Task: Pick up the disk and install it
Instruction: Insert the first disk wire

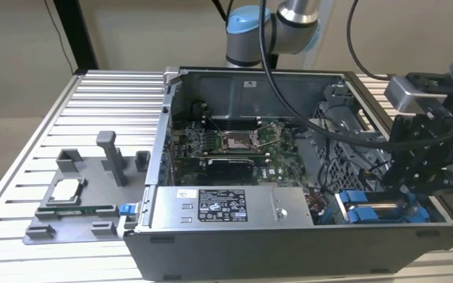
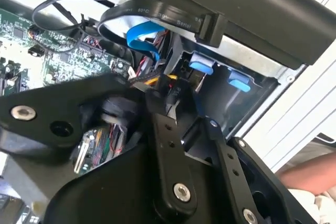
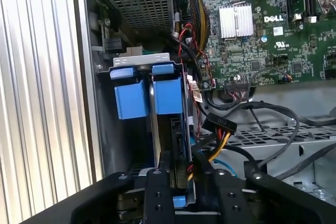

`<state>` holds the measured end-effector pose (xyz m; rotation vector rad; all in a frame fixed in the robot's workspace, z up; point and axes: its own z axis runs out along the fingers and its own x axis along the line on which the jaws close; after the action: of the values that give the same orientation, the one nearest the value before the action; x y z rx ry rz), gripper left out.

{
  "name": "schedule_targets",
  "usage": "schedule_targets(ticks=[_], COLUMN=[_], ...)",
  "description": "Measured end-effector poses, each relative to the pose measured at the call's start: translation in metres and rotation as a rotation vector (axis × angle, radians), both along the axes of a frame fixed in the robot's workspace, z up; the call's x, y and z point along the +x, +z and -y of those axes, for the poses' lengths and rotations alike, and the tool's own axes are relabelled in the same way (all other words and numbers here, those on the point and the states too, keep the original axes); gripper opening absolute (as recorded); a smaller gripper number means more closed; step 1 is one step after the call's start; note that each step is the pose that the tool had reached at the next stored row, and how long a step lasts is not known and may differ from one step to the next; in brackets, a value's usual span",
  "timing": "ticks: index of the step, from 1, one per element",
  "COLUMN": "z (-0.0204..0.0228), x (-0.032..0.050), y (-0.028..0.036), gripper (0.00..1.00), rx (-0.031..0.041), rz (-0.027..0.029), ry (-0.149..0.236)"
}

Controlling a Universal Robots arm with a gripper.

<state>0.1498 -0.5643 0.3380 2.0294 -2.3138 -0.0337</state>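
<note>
gripper (image 1: 415, 177) over drive bay | jaws grasping disk (image 3: 169, 129) | disk upright in case (image 1: 235, 88) bay

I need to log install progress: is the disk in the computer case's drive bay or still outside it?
In. The disk in its blue carrier stands on edge inside the drive bay, with the tool at its near end.

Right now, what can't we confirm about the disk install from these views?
- Whether the disk is fully seated: in the first wrist view the tool's black links cover its near end.
- Tool grip state: exterior view shows only its dark body.
- Drive bay interior: second wrist view, blocked by the tool's linkage.
</note>
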Motion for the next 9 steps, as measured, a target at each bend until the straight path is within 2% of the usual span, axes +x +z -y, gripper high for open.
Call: schedule_targets(ticks=[6,9], z=[0.0000,0.0000], x=[0.0000,0.0003], y=[0.0204,0.0285], gripper=[1.00,1.00], rx=[0.0037,0.0073], rz=[0.0000,-0.0001], ry=[0.000,0.000])
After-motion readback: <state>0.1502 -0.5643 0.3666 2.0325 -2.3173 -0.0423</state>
